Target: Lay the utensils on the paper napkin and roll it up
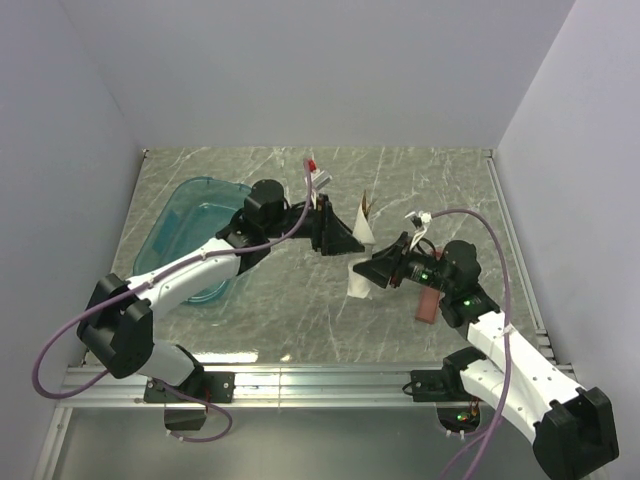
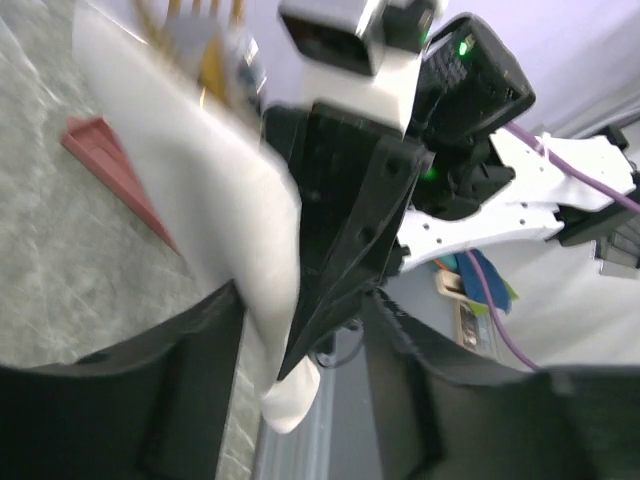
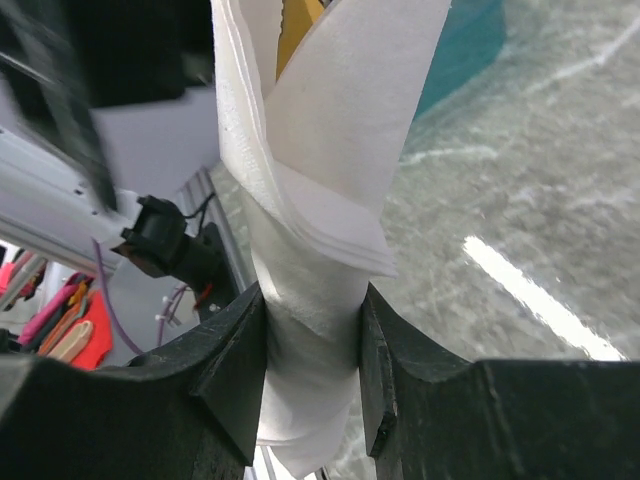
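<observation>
The paper napkin [image 1: 360,262] is a narrow white roll held upright above the table's middle. My right gripper [image 1: 374,268] is shut on the lower part of the roll [image 3: 320,200], both fingers pressing its sides [image 3: 312,340]. Brownish utensil tips [image 1: 365,204] stick out of the roll's top [image 3: 300,20]; the rest of the utensils is hidden inside. My left gripper [image 1: 340,240] is just left of the roll and open. In the left wrist view the roll [image 2: 220,200] and one right finger [image 2: 350,220] lie between its spread jaws [image 2: 300,390], the roll next to its left finger.
The long reddish-brown tray [image 1: 427,305] lies on the marble table under my right arm, and shows again as the tray [image 2: 110,170] behind the roll. The translucent teal tub [image 1: 195,235] stands at the left; its wall [image 3: 460,50] shows behind the roll. Grey walls enclose the table.
</observation>
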`<state>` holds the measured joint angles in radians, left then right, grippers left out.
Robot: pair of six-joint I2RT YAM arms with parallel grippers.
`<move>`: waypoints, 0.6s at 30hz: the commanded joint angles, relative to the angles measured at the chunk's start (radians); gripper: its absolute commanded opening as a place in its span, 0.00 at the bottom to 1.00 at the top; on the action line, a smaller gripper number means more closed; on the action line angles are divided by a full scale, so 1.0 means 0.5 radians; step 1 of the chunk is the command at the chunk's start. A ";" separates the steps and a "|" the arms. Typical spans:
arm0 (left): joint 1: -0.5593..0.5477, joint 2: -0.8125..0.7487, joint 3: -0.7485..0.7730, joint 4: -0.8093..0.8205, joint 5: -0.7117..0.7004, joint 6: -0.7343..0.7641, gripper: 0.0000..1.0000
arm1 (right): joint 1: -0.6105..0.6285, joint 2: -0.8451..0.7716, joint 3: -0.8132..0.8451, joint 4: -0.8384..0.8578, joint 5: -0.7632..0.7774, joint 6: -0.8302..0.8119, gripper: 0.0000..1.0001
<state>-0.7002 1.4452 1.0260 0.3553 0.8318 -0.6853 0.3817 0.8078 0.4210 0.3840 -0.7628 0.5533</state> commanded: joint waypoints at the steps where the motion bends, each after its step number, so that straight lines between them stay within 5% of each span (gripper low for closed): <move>1: 0.011 -0.022 0.184 -0.075 -0.086 0.113 0.57 | 0.013 -0.039 0.152 -0.188 0.080 -0.146 0.00; 18: 0.008 0.291 0.341 -0.171 -0.099 0.159 0.70 | 0.013 0.099 0.299 -0.296 0.124 -0.183 0.00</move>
<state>-0.6971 1.5711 1.1545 0.2420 0.7799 -0.6209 0.3836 0.8555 0.5144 0.1844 -0.6891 0.4767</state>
